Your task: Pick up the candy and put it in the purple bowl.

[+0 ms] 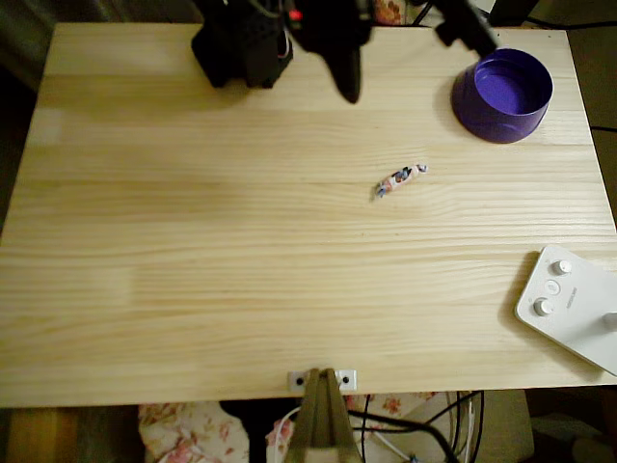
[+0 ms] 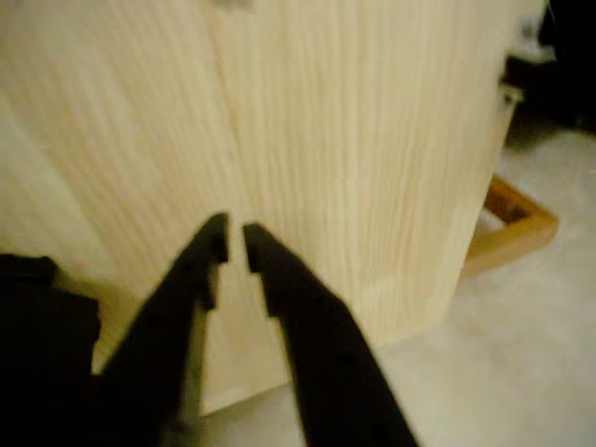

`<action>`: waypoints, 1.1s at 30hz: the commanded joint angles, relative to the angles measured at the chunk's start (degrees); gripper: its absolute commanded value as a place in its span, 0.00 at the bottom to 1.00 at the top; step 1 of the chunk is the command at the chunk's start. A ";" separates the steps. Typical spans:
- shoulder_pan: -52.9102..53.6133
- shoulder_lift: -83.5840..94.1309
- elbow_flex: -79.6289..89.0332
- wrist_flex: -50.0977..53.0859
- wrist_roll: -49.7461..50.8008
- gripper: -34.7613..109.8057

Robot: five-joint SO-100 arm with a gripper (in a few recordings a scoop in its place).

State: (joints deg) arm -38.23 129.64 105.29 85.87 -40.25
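The candy (image 1: 400, 179) lies on the tabletop (image 1: 193, 241) a little way from the purple bowl (image 1: 502, 95), and the tool (image 2: 235, 238), almost closed and empty, should open wide, then drop straight over the candy's middle.

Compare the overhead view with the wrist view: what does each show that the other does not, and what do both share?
Overhead alone: the candy lying on the table's bare wood, the purple bowl near the far right corner, and a white box with knobs at the right edge. Wrist alone: the end effector close up, fingertips a narrow gap apart and holding nothing, plus floor beyond the table edge. Both: the pale wooden tabletop.
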 commanded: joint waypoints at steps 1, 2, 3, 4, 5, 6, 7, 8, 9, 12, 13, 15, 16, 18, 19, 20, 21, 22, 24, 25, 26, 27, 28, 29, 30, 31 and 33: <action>-7.12 -2.29 -4.92 -1.49 1.14 0.26; -8.09 -3.69 -4.92 -2.46 1.32 0.26; -8.53 -5.27 -4.92 -3.52 1.32 0.27; -8.70 -6.94 -4.92 -4.66 1.32 0.27; -8.53 -8.61 -5.01 -5.89 1.14 0.28; -8.26 -10.37 -5.27 -6.86 0.79 0.28; -7.82 -11.87 -5.71 -7.73 0.62 0.29; -7.56 -13.27 -6.06 -8.35 0.44 0.30; -7.38 -14.50 -6.42 -8.96 0.35 0.30; -6.94 -18.19 -7.38 -10.20 0.00 0.33; -6.68 -19.42 -7.82 -10.28 -0.26 0.33; -5.98 -21.71 -8.53 -10.37 -0.53 0.35; -5.71 -22.59 -8.61 -10.55 -0.53 0.36; -5.62 -24.08 -8.61 -11.07 -0.44 0.37; -5.71 -24.87 -8.61 -11.43 -0.09 0.38; -5.80 -25.75 -8.70 -11.95 0.44 0.38; -5.89 -26.89 -8.96 -12.39 1.05 0.39; -5.89 -28.13 -9.40 -12.74 1.41 0.39; -5.98 -30.85 -10.55 -13.18 2.02 0.39; -6.06 -32.17 -11.34 -13.18 2.55 0.39; -6.15 -33.40 -12.04 -13.18 3.16 0.39; -6.33 -34.54 -12.83 -13.18 3.78 0.39; -6.59 -35.51 -13.54 -13.27 4.13 0.39; -7.03 -36.30 -14.24 -13.45 4.57 0.39; -7.47 -37.18 -15.03 -13.62 5.10 0.39; -8.09 -38.06 -16.00 -13.62 5.54 0.39; -9.49 -39.46 -17.75 -13.01 6.15 0.39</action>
State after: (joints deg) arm -45.26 89.38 93.52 72.51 -34.28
